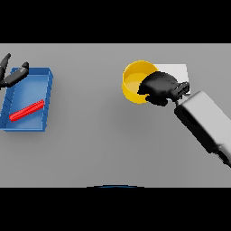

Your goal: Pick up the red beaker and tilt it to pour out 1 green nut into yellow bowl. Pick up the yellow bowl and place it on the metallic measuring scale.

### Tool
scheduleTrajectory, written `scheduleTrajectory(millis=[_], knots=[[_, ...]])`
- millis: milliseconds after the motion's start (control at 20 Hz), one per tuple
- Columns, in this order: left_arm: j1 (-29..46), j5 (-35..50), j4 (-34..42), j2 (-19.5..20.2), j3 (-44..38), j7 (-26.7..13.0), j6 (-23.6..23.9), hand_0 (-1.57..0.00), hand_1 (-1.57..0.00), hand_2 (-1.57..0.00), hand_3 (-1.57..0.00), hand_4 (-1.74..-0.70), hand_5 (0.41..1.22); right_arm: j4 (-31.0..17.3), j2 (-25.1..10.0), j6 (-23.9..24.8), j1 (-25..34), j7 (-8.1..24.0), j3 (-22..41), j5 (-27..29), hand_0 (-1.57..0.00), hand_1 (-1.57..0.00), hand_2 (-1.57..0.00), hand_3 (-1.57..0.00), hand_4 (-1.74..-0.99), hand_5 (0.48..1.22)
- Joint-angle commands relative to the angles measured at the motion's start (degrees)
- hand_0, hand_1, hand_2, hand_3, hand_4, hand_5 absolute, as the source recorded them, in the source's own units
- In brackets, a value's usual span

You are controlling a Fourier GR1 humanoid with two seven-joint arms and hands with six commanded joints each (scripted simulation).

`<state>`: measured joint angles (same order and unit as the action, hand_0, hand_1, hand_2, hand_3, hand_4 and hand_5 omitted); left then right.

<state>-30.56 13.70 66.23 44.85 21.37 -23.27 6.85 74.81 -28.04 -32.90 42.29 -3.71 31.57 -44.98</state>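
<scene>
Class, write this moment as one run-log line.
right hand: shut on yellow bowl | bowl beside scale | left hand: open over blue tray

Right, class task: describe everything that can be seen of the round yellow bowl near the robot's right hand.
The round yellow bowl is a plain, smooth, glossy-looking vessel with a thick rim and a slightly darker orange-yellow floor. It appears upright, its opening facing up; no contents can be made out inside. It sits right of the table's centre, toward the far side, at the left edge of a pale flat square plate. The robot's dark right hand is curled over its right-hand rim, hiding that part.
</scene>
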Motion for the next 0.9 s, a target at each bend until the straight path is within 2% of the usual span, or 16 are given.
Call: scheduleTrajectory(millis=[0, 250, 600, 750, 850], knots=[[0.75, 0.24, 1.24, 0.15, 0.02, -0.48, 0.5, 0.0, 0.0, 0.0, 0.0, -0.83, 0.723, -0.72, -0.84, 0.88, 0.43, -0.84, -0.76, 0.15, -1.55, -1.57, -1.5, -1.17, -1.741, 1.22], [-0.27, 0.38, 1.62, -0.38, 0.43, -2.96, 0.58, 0.0, 0.0, 0.0, 0.0, -0.84, 0.739, -7.35, -2.91, 6.66, 2.39, -2.21, -3.3, -0.83, -1.56, -1.57, -1.54, -1.15, -1.741, 1.221], [1.99, 1.22, 4.68, 1.18, 0.07, -4.81, 1.22, 0.0, 0.0, 0.0, 0.0, -0.86, 0.768, -20.57, -2.46, 12.37, 5.24, -2.82, -5.67, -1.44, -1.57, -1.57, -1.53, -1.16, -1.741, 1.221], [1.76, 0.58, 5.25, 0.81, 0.66, -5.87, 2.09, 0.0, 0.0, 0.0, 0.0, -0.86, 0.784, -25.98, -2.41, 14.86, 6.08, -4.77, -6.27, -1.58, -1.57, -1.57, -1.48, -1.21, -1.741, 1.221], [0.4, 0.16, 3.95, 0.16, 0.77, -6.34, 2.15, 0.0, 0.0, 0.0, 0.0, -0.86, 0.797, -28.58, -1.68, 15.98, 6.37, -5.25, -6.35, -1.56, -1.57, -1.57, -1.43, -1.29, -1.741, 1.221]])
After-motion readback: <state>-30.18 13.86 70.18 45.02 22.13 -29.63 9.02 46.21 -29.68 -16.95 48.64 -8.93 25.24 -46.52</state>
